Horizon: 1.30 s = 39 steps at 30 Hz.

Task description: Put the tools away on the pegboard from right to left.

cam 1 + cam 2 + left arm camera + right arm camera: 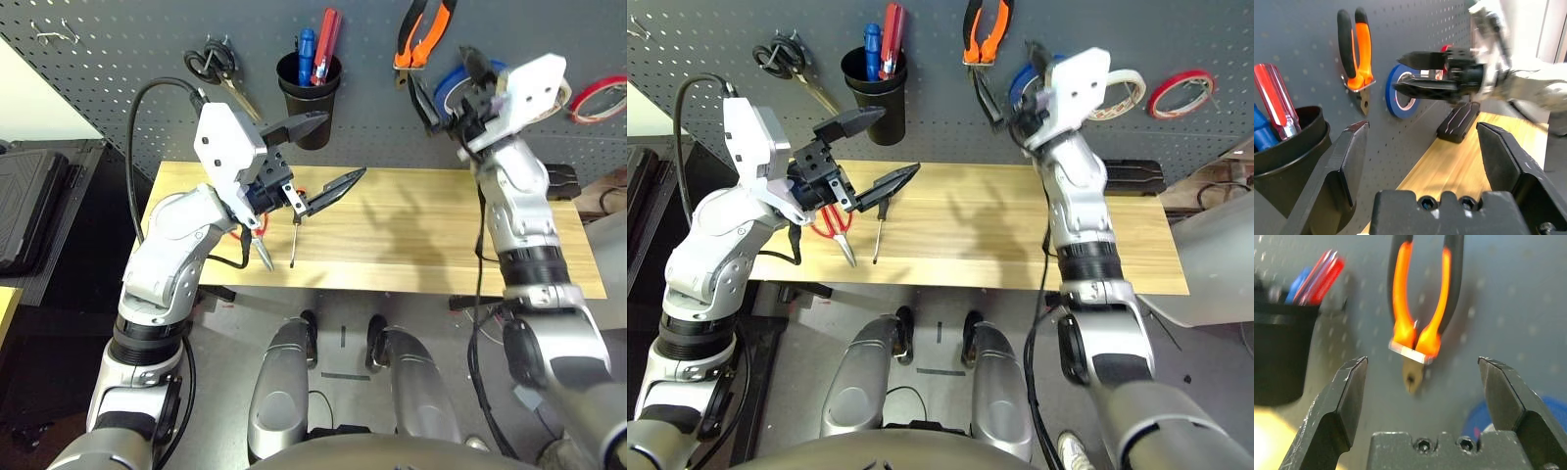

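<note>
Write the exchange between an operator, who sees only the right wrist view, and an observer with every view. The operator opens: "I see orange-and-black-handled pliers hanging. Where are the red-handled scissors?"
Observer: The red-handled scissors lie on the pale wooden table.
Operator: And the white tape roll?
Observer: The white tape roll is on the dark grey perforated pegboard.
Operator: How does the left gripper stand?
Observer: The left gripper is open.
</note>
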Tool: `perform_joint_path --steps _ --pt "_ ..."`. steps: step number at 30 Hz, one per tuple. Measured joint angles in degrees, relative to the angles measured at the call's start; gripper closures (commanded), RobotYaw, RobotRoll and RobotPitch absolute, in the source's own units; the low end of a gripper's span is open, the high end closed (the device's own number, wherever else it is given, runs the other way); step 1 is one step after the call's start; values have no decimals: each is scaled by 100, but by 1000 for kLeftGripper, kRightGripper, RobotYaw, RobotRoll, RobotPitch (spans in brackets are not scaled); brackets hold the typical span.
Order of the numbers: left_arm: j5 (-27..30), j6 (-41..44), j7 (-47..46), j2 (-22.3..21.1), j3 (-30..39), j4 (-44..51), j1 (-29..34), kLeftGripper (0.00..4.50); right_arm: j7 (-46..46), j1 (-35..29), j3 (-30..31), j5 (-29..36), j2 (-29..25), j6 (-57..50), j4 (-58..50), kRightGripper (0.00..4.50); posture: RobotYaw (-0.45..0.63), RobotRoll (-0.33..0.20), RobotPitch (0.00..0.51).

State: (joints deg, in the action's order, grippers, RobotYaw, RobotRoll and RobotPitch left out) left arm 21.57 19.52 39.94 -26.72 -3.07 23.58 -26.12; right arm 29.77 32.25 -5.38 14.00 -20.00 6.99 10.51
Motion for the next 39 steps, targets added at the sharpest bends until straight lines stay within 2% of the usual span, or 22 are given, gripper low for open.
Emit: perform_joint_path --steps 5,12,19,23,27,33,39 --pt "-434 -41 -38 -119 -191 -304 93 0 680 -991 261 61 -532 -754 -680 35 181 0 260" --pt "-1229 -47 -384 -72 -597 -884 297 0 1572 -1794 557 82 -1064 -1184 -1040 35 178 0 262" --pt "-1800 816 -1302 462 -740 -1352 516 0 2120 -2227 835 100 -1425 -1705 -1286 35 176 0 275" --pt "-2041 1490 -2009 1057 -748 -1651 543 0 2227 -2312 976 16 -1580 -2022 -1341 35 175 0 281" --pt "-2169 1827 -2249 1207 -799 -2034 531 0 2284 -2367 1116 -113 -1650 -2144 -1341 35 176 0 288" --pt "-2228 2084 -2808 1886 -685 -3297 -105 0 2284 -2261 1370 -405 -1620 -2159 -1171 35 172 0 300" --pt "-2226 1901 -3290 2283 -381 -4869 -982 0 2246 -2208 1420 -579 -1552 -2160 -967 35 150 0 309"
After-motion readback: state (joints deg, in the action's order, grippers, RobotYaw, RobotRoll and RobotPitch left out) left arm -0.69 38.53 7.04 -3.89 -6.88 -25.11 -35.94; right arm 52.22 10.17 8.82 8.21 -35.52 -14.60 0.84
